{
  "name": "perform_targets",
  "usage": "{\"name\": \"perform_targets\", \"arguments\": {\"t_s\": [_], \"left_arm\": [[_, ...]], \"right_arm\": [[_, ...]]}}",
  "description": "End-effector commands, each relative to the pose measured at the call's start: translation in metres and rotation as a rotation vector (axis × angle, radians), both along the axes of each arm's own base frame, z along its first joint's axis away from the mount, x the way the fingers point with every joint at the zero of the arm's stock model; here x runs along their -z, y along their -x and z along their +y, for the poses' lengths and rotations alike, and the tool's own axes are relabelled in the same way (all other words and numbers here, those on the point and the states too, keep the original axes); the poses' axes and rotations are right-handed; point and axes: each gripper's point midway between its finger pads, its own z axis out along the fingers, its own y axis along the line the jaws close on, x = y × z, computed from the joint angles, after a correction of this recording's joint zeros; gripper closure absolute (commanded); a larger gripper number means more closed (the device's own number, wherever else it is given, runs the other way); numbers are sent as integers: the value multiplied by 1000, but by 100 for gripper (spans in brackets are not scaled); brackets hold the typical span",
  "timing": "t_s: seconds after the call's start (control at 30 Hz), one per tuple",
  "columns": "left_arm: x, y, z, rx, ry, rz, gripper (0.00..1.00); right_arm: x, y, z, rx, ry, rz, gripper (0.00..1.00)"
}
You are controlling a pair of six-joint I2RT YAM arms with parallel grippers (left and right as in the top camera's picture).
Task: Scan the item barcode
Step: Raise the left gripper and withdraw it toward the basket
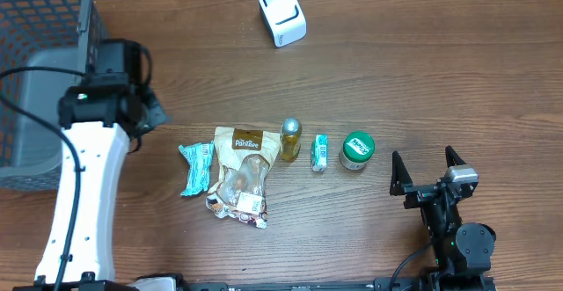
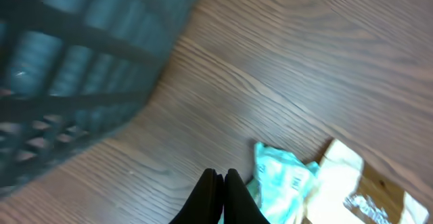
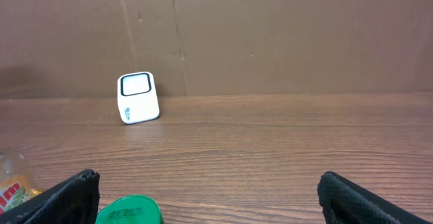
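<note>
At 5 o'clock my right pincer (image 1: 423, 159) stands spread, aimed at 12. Centred on the worktop (image 1: 422, 71) lies the item row, teal packet (image 1: 195, 168) to green jar (image 1: 357, 149). My left arm (image 1: 84, 194) stretches toward 10, left pincer (image 2: 218, 178) pressed together, empty. At 12 stands the scanner (image 1: 282, 14).

A wood-grain table (image 1: 422, 71) is seen carrying everything. A white scanner (image 1: 282, 14) is stood near the far edge, well apart from the other things. A grey mesh basket (image 1: 35, 71) is placed at the far left corner. A loose row is laid across the middle. A teal packet (image 1: 196, 168) is found at the left end, with a brown snack bag (image 1: 242, 175) laid flat just beside it. A yellow bottle (image 1: 290, 139) is stood upright next, followed by a small green-and-white carton (image 1: 318, 152). A green-lidded jar (image 1: 357, 149) is stood upright at the right end.
</note>
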Motion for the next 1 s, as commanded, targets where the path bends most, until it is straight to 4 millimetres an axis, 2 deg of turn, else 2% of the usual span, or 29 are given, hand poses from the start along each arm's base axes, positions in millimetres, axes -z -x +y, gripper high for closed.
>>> {"name": "perform_targets", "arguments": {"t_s": [0.0,0.17,0.47,0.63,0.77,0.87,0.97], "left_arm": [[-12,-2,13,-16,3,-33,96],[-14,0,34,-61,-24,-38,96],[-14,7,59,-142,-16,-46,94],[-12,1,45,-53,68,-58,94],[-17,-15,29,76,92,-103,92],[-25,-31,27,100,77,-172,90],[-31,-41,25,116,72,-215,93]], "right_arm": [[3,0,-1,6,4,-1,0],[3,0,-1,6,4,-1,0],[3,0,-1,6,4,-1,0],[3,0,-1,6,4,-1,0],[3,0,-1,6,4,-1,0],[3,0,-1,6,4,-1,0],[3,0,-1,6,4,-1,0]]}}
